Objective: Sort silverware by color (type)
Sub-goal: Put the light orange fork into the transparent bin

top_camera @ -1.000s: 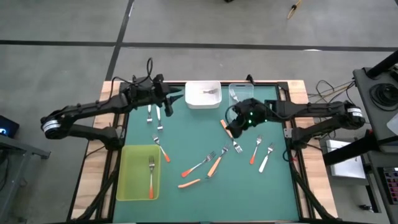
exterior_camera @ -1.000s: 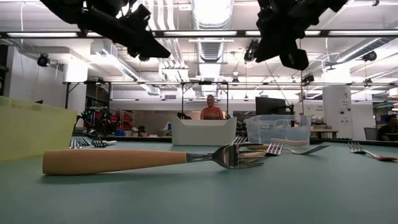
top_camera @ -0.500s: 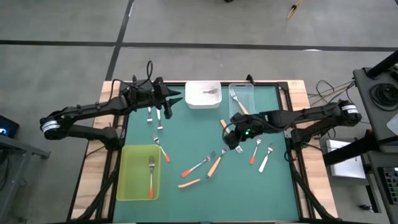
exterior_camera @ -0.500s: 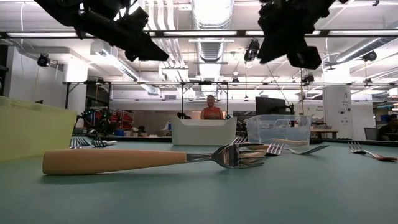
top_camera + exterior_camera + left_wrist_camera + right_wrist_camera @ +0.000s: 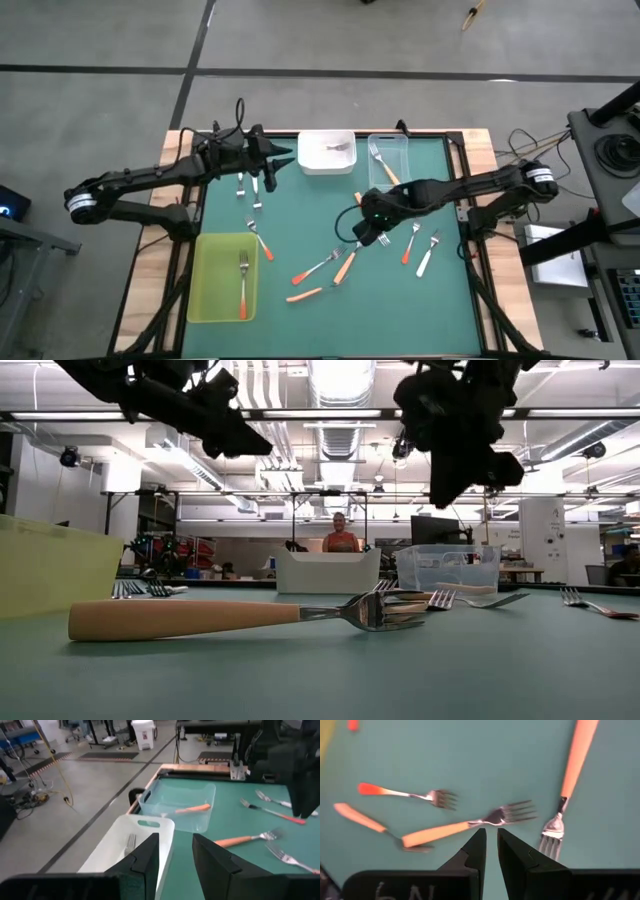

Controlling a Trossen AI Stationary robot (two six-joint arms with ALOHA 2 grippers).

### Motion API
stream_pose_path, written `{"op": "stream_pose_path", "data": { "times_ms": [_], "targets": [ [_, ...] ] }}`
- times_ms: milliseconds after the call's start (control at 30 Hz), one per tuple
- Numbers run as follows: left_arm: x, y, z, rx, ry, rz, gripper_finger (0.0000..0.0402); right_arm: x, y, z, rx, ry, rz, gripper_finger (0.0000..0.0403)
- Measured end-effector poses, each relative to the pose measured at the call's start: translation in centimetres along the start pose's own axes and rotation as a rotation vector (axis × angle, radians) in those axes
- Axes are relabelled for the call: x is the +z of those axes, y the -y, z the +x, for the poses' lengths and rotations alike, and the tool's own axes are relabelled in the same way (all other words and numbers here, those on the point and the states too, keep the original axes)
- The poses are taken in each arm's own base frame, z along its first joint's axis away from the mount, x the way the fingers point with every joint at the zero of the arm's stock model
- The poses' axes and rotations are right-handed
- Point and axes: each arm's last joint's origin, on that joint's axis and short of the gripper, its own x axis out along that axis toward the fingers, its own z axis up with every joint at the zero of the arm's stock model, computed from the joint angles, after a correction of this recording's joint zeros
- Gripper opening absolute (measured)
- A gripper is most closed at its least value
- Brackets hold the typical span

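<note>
The sorting looks barely a third done, as I judge it; the yellow-green plastic tray [image 5: 222, 278] at the lower left of the high view holds one red-orange-handled fork [image 5: 243, 283], the white rectangular bin [image 5: 327, 153] at upper centre holds one white-handled fork [image 5: 337, 148], and the clear plastic bin [image 5: 388, 160] just to its right holds one light-orange-handled fork [image 5: 380, 164]; all other forks lie loose on the green table mat [image 5: 310, 210]. A pair of white-handled forks [image 5: 248, 186] sits in the upper left part of the mat; a red-handled fork [image 5: 260, 240] lies just above the tray; a crossed cluster of orange-handled forks [image 5: 335, 265] lies at centre; three more forks [image 5: 420, 248] lie to the right of centre.

The right gripper [image 5: 362, 222] reaches in from the right edge to the frame's centre, above the cluster and pointing down at it; in its wrist view the narrowly parted, empty fingers [image 5: 478, 851] hang just over a light-orange-handled fork [image 5: 465, 825], not touching it. The left gripper [image 5: 268, 172] hovers at upper left beside the white bin, well above the mat; its fingers [image 5: 148, 861] stand apart a little, grasping nothing.
</note>
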Motion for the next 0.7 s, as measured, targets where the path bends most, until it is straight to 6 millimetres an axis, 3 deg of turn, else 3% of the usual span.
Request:
{"op": "stream_pose_path", "data": {
  "times_ms": [400, 700],
  "targets": [
    [0.0, 0.0, 0.0, 0.003, 0.024, 0.028, 0.01, -0.6, 0.9, 1.5, -0.247, -0.177, 0.018, 0.0038],
    [-1.2, 0.2, 0.1, -0.005, -0.026, -0.011, 0.01, -0.7, 1.0, 1.4, -0.26, -0.184, 0.034, 0.0038]
  ]
}}
